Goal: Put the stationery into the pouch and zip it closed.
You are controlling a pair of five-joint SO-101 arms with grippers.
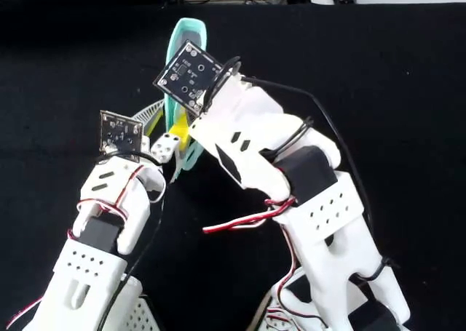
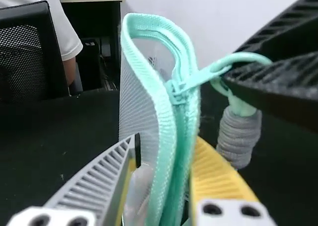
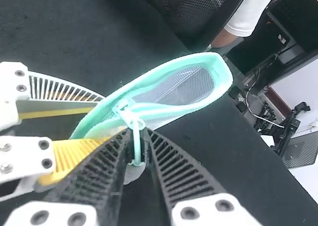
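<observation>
Within right hand [image 3: 139,135], zip pull [image 3: 135,147]

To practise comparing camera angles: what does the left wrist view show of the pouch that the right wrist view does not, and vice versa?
Left wrist view: the pouch stands edge-on between the grey and yellow fingers of the left gripper. Right wrist view: the pouch's mesh side faces the camera, and the black fingers of the right gripper are shut on the zip pull. Both: the mint pouch, the zip pull, and both grippers holding on.
</observation>
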